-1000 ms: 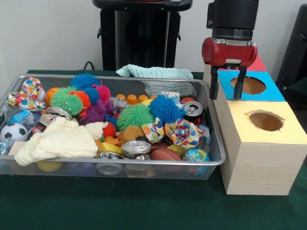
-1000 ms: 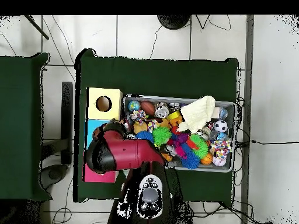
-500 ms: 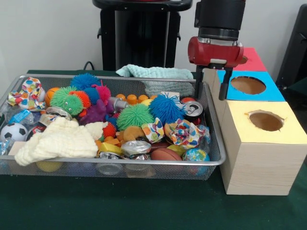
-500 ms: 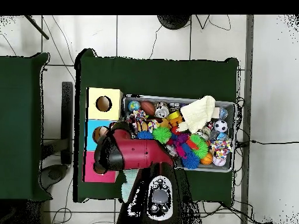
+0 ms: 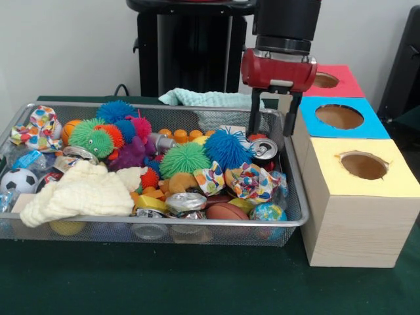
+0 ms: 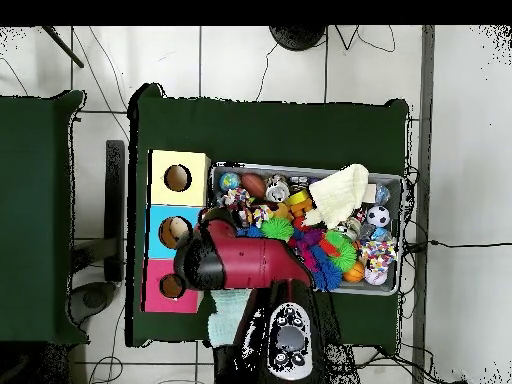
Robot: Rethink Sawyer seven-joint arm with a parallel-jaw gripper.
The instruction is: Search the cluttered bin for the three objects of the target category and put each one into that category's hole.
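Two fingers (image 5: 253, 118) hang open and empty above the bin (image 5: 289, 197), near its box-side end. We should drop straight onto the can (image 5: 264, 149) just below, missing the wire wall.

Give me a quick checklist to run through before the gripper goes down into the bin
1. Gripper empty: ok, nothing between the fingers.
2. Fingers spread for a grasp: ok, open.
3. Gripper above the bin, not the boxes: ok, it hangs over the right far corner.
4. Something graspable below: ok, a can lies just under the fingers.
5. Clear of the bin wall: cannot tell, the right finger looks close to the rim.
6. Holes unblocked: ok for blue and yellow; red partly hidden.
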